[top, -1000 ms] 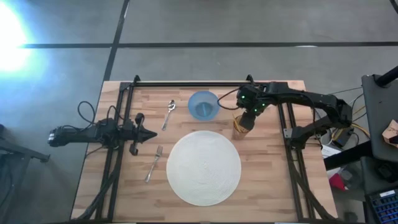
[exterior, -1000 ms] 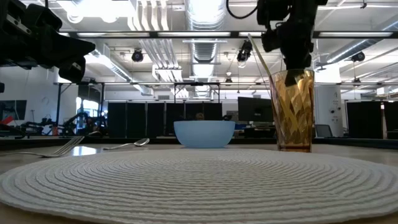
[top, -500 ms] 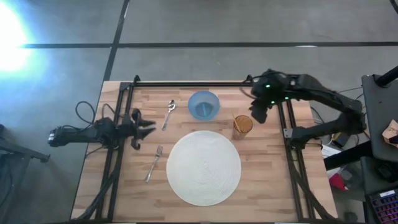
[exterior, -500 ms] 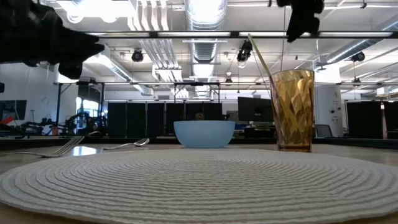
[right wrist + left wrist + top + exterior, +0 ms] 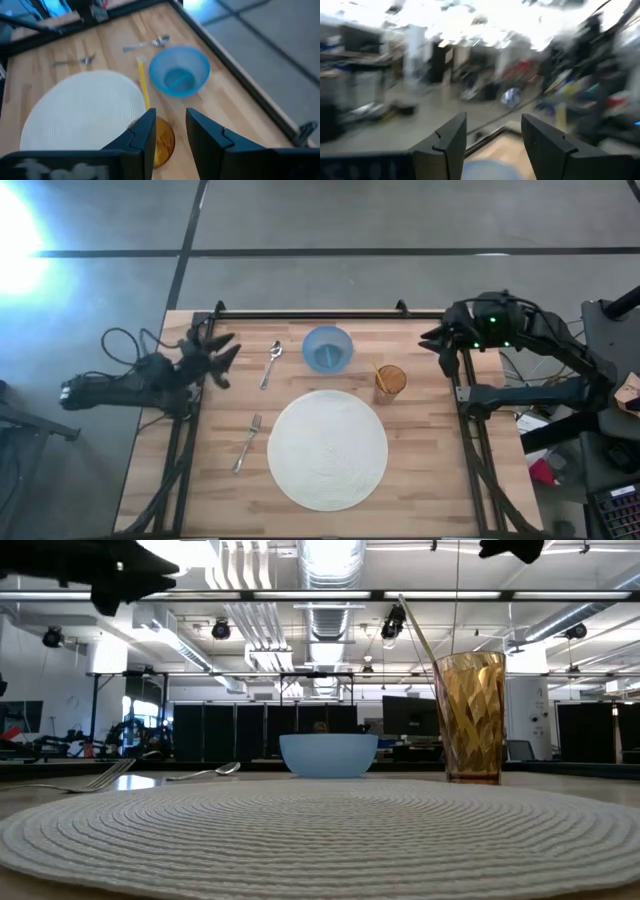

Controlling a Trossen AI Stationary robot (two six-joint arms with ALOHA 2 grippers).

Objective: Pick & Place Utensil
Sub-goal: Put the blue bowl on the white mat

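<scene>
While a yellow utensil (image 5: 380, 372) stands in the amber glass (image 5: 390, 381) on the bench (image 5: 430, 460), both the left gripper (image 5: 222, 356) and right gripper (image 5: 434, 340) hover with fingers parted, holding nothing.

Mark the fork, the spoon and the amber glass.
fork (image 5: 248, 443), high view, middle of its handle
spoon (image 5: 271, 365), high view, middle of its handle
amber glass (image 5: 473, 720), low view, middle of its side wall

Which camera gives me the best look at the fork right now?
The high view: the fork lies in full outline on the wood, just off the white placemat. The low view catches its tines and part of its handle at a low slant, and the right wrist view shows it small and blurred. I can't make it out in the left wrist view.
</scene>
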